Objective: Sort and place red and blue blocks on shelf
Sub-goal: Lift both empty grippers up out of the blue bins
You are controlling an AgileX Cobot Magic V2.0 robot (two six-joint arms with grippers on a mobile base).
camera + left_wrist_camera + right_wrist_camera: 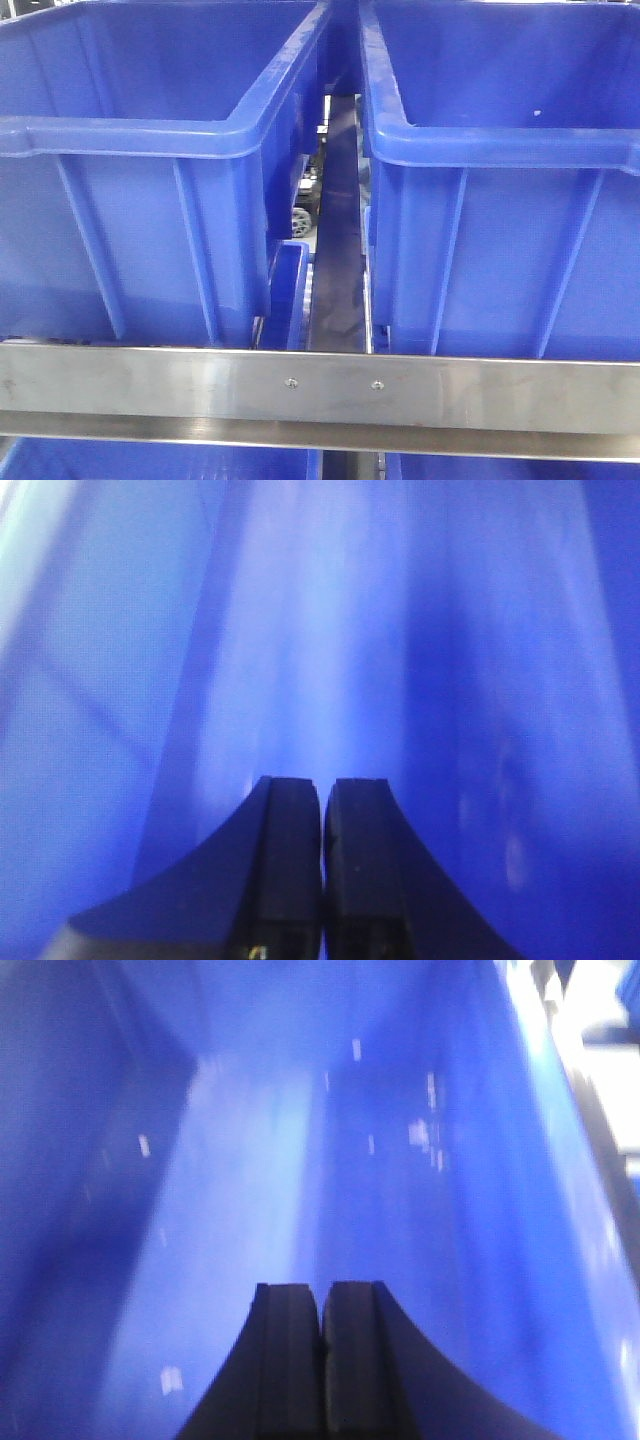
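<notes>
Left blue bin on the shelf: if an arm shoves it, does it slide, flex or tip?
The left blue bin probably stays stiff: ribbed walls, thick rolled rim. Likely hard to tip, being wide. It looks empty in what shows, so probably light enough to slide behind the shelf rail.

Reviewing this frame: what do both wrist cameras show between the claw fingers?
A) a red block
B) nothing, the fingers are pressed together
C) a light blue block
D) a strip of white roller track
B: the left claw and the right claw each show two dark fingers closed against one another with no block between them, and only blurred blue plastic lies ahead.
</notes>
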